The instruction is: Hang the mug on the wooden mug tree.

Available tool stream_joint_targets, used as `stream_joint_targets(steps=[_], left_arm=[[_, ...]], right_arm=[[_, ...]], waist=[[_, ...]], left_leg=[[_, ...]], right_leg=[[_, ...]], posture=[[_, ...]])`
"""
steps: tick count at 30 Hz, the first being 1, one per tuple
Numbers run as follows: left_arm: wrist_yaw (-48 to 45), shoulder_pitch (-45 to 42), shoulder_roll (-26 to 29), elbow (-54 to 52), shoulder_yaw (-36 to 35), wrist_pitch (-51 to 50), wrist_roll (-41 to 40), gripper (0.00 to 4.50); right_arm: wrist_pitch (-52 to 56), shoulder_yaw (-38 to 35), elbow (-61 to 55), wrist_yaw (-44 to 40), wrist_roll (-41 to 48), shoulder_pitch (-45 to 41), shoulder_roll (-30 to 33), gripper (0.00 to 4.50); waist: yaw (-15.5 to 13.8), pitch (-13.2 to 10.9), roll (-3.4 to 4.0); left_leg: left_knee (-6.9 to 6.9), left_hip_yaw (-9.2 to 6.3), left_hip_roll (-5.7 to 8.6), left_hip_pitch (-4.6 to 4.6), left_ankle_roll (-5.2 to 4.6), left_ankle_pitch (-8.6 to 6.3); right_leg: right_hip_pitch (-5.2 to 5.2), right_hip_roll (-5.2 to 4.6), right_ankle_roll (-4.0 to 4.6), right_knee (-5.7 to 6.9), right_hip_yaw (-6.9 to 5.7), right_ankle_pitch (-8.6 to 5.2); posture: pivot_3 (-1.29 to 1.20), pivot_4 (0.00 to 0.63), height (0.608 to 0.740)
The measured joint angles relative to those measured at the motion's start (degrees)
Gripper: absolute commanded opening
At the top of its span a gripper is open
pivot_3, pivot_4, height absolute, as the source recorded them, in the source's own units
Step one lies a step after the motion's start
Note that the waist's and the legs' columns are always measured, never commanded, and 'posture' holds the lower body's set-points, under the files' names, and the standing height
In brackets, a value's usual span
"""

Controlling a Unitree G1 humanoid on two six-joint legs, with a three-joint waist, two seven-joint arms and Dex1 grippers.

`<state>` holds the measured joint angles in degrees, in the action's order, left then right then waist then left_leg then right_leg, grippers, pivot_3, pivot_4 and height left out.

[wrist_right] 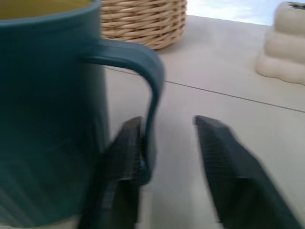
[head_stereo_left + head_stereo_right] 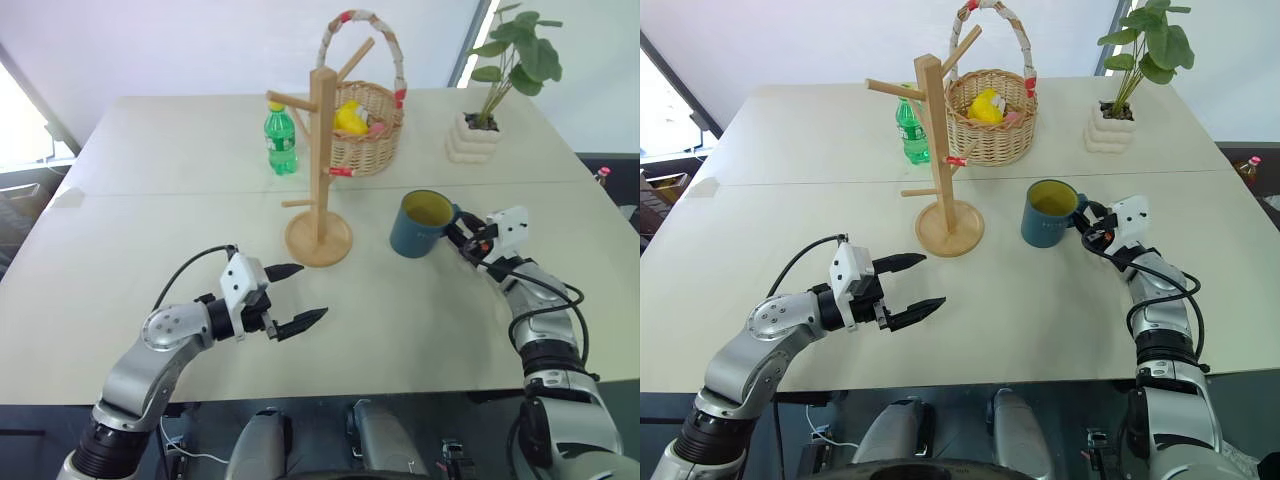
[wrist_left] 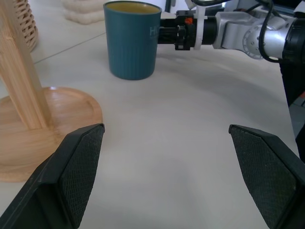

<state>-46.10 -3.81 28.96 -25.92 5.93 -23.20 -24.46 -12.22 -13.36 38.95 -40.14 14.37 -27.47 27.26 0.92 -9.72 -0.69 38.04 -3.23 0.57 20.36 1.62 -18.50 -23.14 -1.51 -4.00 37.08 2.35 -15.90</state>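
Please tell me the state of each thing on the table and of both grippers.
mug: upright on table, not hung.
wooden mug tree: upright, no mug on it.
green bottle: upright, capped.
left gripper: open, empty.
right gripper: open astride mug handle.

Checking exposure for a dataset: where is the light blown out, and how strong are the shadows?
Left eye view: daylight blows out the window at the left edge and brightens the table near it; the wooden mug tree casts only a faint shadow. Left wrist view: a soft, pale shadow lies on the table by the mug.
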Motion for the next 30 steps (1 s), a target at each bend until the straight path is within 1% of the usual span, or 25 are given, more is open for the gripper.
stream_joint_targets(steps=[1, 7, 11, 12, 15, 18, 22, 27, 30], left_arm=[[0.0, 0.0, 0.0, 0.0, 0.0, 0.0, 0.0, 4.5], [0.0, 0.0, 0.1, 0.0, 0.0, 0.0, 0.0, 4.5], [0.1, 0.3, 0.3, 0.2, -0.5, 0.3, 0.0, 4.5], [0.1, 0.5, 0.6, 0.5, -1.2, 0.7, 0.0, 4.5], [0.0, 0.6, 1.4, 1.7, -3.1, 1.6, 0.0, 4.5], [-0.1, 0.6, 1.5, 2.9, -3.5, 2.4, 0.0, 4.5], [-0.6, -0.2, 1.6, 4.5, -4.8, 2.9, 0.0, 4.5], [-1.3, -1.5, 2.4, 5.2, -7.5, 3.5, -1.3, 4.5], [-2.3, -1.8, 3.8, 5.3, -9.7, 3.4, -2.9, 4.5]], right_arm=[[0.0, 0.0, -0.1, -0.1, 0.2, 0.0, -0.1, 0.12], [0.8, -0.1, -6.0, -0.6, 0.6, 2.6, -0.1, 0.12], [1.8, 3.0, -17.2, -0.7, -3.0, 7.0, 3.5, 0.12], [2.0, 4.9, -22.8, -1.4, -5.2, 8.6, 6.1, 0.12], [4.6, 7.4, -36.0, -3.0, -7.2, 9.3, 9.9, 0.12], [8.8, 9.5, -45.6, -3.8, -7.3, 8.7, 11.3, 0.12], [17.9, 13.1, -55.4, -4.2, -7.2, 6.6, 12.0, 0.12], [27.2, 15.2, -61.7, -3.8, -7.2, 2.3, 12.1, 0.12], [31.9, 16.1, -62.7, -3.0, -7.4, -1.3, 12.0, 0.12]], waist=[[0.0, 0.0, 0.0], [-0.1, 0.0, 0.01], [-0.1, -0.1, 0.1], [-0.1, -0.1, 0.15], [0.2, -0.1, 0.15], [-0.1, -0.1, 0.14], [-0.3, -0.1, 0.09], [-0.3, -0.1, 0.08], [-0.2, -0.1, 0.07]], left_leg=[[0.0, 0.0, 0.0, 0.0, 0.0, 0.0], [0.0, -0.01, 0.0, 0.01, 0.0, 0.0], [0.0, -0.01, 0.0, 0.04, 0.0, 0.0], [0.0, -0.01, 0.0, 0.03, 0.0, 0.0], [-0.01, -0.03, -0.06, -0.01, 0.0, 0.0], [0.0, -0.06, -0.06, -0.01, 0.0, 0.0], [0.05, -0.06, -0.03, 0.05, 0.0, 0.0], [0.04, -0.07, -0.03, 0.09, 0.0, 0.0], [0.03, -0.07, -0.03, 0.09, 0.0, 0.0]], right_leg=[[0.0, 0.0, 0.0, 0.0, 0.0, 0.0], [-0.01, -0.01, 0.0, 0.0, 0.0, 0.0], [-0.05, -0.02, 0.0, 0.0, 0.01, 0.0], [-0.05, -0.01, 0.0, 0.0, 0.0, 0.0], [-0.05, 0.07, 0.0, 0.03, 0.0, 0.0], [-0.02, 0.07, 0.0, 0.02, -0.03, 0.0], [-0.02, 0.01, 0.0, -0.02, -0.03, 0.0], [-0.07, -0.02, 0.0, -0.06, -0.04, 0.0], [-0.09, -0.02, 0.01, -0.05, -0.04, 0.0]], posture=[[0.0, 0.15, 0.74], [0.0, 0.15, 0.74], [0.0, 0.15, 0.74], [0.0, 0.15, 0.74], [0.0, 0.15, 0.74], [0.0, 0.15, 0.74], [0.0, 0.15, 0.74], [0.0, 0.15, 0.74], [0.0, 0.15, 0.74]])
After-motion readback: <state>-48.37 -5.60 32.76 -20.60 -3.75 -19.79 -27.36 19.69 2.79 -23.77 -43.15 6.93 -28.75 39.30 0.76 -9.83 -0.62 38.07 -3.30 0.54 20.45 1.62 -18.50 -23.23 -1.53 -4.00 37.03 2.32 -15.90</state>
